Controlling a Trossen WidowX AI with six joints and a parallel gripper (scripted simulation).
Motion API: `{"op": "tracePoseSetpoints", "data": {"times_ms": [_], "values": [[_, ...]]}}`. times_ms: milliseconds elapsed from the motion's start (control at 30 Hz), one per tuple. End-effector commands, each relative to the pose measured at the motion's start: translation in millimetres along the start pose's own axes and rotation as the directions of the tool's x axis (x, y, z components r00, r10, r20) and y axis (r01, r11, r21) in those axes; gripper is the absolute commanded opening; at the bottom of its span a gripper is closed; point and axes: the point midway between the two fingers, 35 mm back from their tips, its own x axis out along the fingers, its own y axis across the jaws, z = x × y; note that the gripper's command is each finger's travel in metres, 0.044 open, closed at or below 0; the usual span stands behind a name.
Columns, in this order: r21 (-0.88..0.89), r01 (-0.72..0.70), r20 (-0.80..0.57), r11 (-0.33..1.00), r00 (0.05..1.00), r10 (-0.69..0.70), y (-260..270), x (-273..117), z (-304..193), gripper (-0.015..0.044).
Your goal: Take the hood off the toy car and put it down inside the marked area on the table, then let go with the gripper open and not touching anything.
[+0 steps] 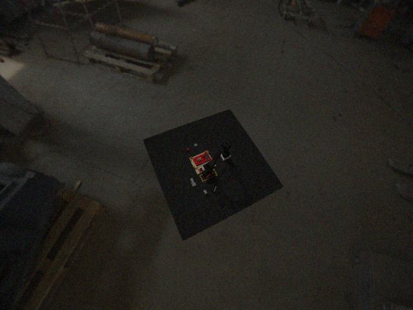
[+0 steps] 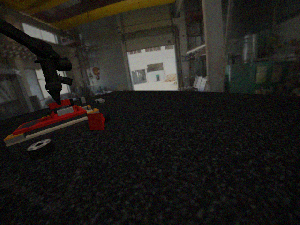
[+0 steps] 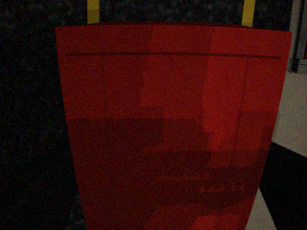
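The red hood [image 1: 209, 174] [image 2: 54, 105] [image 3: 168, 86] is held by my gripper [image 2: 59, 103], which is shut on it. The hood fills most of the wrist view and hides the fingertips there. The toy car [image 1: 206, 155] [image 2: 38, 124], red on a pale base with yellow corners, stands beside the hood, partly in front of it in the exterior view. The marked area's yellow outline [image 1: 216, 173] [image 3: 247, 13] shows around and below the hood in the top view, and two of its strips show past the hood's far edge in the wrist view. The gap between hood and table cannot be told.
A wheel [image 1: 195, 144] [image 2: 40, 148] and a small red part [image 1: 188, 149] [image 2: 95, 121] lie on the car's far side from the hood. Grey parts [image 1: 193, 182] [image 2: 99, 100] lie near the marked area. The arm's base [image 1: 225, 156] stands on the dark table [image 1: 233, 200].
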Motion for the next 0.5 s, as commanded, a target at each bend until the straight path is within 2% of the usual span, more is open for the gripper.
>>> {"op": "tracePoseSetpoints", "data": {"times_ms": [0, 467], "values": [[0.003, 0.005, 0.0, 1.0, 1.0, -0.005, -1.0, 4.1, -0.8, 0.0], [0.003, 0.005, 0.0, 1.0, 1.0, -0.005, -1.5, 13.3, -1.9, 0.0]]}}
